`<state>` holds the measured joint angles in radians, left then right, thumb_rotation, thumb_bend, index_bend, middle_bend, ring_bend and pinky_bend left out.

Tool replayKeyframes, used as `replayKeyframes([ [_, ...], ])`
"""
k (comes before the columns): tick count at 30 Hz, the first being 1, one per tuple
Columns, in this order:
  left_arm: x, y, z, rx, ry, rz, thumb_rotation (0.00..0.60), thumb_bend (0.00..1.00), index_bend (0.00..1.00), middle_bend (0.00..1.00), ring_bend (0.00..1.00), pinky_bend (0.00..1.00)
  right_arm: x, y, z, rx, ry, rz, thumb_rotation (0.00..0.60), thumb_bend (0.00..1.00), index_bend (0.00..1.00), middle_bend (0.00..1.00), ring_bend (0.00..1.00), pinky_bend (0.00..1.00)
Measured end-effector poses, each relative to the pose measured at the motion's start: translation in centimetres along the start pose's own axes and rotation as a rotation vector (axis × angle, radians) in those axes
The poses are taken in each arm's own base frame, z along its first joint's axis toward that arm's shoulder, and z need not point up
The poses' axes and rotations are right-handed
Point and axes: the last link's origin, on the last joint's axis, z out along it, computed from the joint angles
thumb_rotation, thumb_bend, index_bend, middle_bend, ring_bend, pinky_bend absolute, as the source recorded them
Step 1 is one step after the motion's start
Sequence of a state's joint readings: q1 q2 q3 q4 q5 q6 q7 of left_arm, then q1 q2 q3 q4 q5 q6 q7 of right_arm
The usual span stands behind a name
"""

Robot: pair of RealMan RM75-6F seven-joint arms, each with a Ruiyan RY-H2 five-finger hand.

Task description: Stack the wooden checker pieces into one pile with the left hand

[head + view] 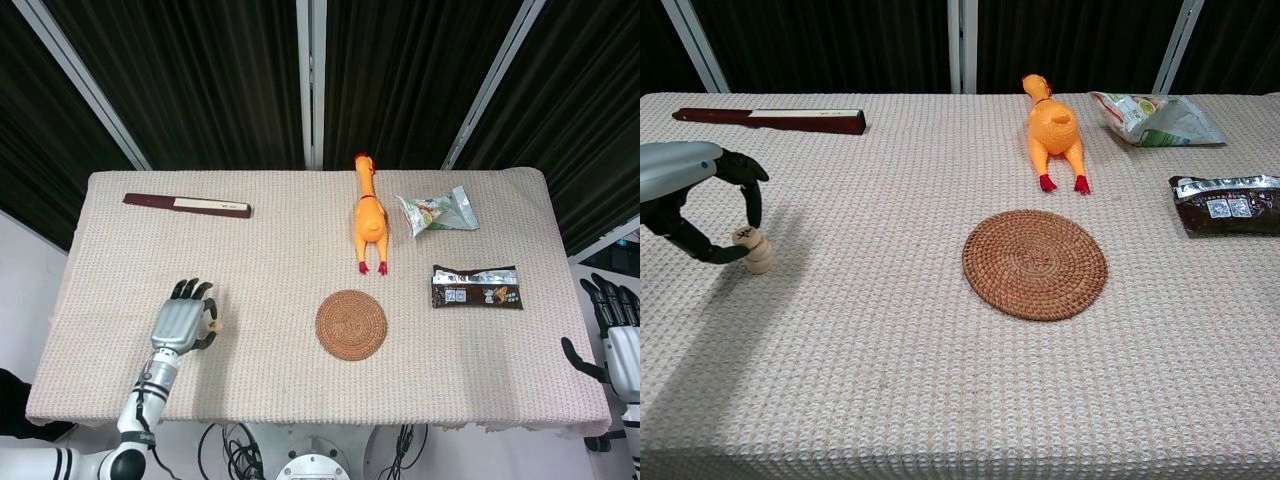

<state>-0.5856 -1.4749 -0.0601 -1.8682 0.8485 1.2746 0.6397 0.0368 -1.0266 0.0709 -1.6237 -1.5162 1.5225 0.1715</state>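
— What is your left hand (695, 195) doing?
— I am pinching the top piece of the small pale wooden checker stack (758, 252) between thumb and fingertip, at the table's near left.
— And the right hand (615, 340)?
— It is hanging off the right edge, fingers spread, holding nothing.

Bright, even overhead light; both views sharp.
The cloth (940, 380) is evenly lit with no glare; in the chest view a soft shadow spreads at lower left under the left hand (695, 195). The backdrop across the top stays dark, and the foil packet (477, 287) gleams faintly.
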Motion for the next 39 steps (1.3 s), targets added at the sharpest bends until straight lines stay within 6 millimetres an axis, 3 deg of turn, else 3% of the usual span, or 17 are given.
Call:
replayKeyframes([
  [18, 0.0, 0.0, 0.0, 0.002, -0.012, 0.001, 0.6, 0.28, 0.44, 0.11, 0.0, 0.0, 0.0, 0.0, 0.1, -0.004, 0.003, 0.001, 0.6, 0.28, 0.0, 0.0, 0.0, 0.0],
  [27, 0.8, 0.5, -0.8, -0.015, 0.007, -0.016, 0.6, 0.28, 0.41, 0.11, 0.0, 0.0, 0.2, 0.1, 0.1, -0.007, 0.009, 0.004, 0.6, 0.28, 0.0, 0.0, 0.0, 0.0],
  [33, 3.1, -0.2, -3.2, -0.031, 0.087, 0.015, 0.6, 0.28, 0.27, 0.07, 0.0, 0.0, 0.3, 0.0, 0.1, -0.001, 0.01, 0.011, 0.6, 0.28, 0.0, 0.0, 0.0, 0.0],
  [36, 4.2, -1.9, -4.5, -0.037, 0.154, 0.075, 0.6, 0.21, 0.12, 0.03, 0.0, 0.0, 0.2, 0.0, 0.1, 0.003, 0.008, 0.005, 0.6, 0.28, 0.0, 0.0, 0.0, 0.0],
  [39, 5.4, -4.8, -5.9, -0.03, 0.216, 0.14, 0.6, 0.16, 0.07, 0.01, 0.0, 0.0, -0.1, -0.2, 0.1, 0.015, 0.003, -0.012, 0.6, 0.28, 0.0, 0.0, 0.0, 0.0],
])
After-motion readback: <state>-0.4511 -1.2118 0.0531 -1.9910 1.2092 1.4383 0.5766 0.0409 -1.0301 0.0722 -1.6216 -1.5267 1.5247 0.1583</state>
